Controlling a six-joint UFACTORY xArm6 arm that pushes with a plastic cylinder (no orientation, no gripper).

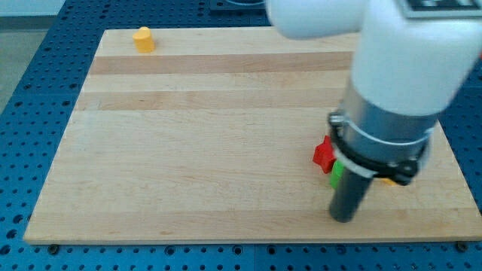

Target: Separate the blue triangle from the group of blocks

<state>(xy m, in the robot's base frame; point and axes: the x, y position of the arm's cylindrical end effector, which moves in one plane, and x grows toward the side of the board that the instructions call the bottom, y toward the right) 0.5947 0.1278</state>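
Observation:
My arm fills the view's right side and covers most of the group of blocks. My tip [343, 218] rests on the wooden board [203, 135] near its bottom edge, just below the blocks. A red block [324, 154] shows at the arm's left edge. A green block [337, 175] sits right below it, touching the rod's left side. A sliver of a yellow or orange block [388, 181] shows under the arm at the right. The blue triangle does not show; it may be hidden behind the arm.
A yellow block, roughly cylindrical [144, 39], stands alone at the board's top left corner. A blue perforated table [30, 113] surrounds the board on all sides.

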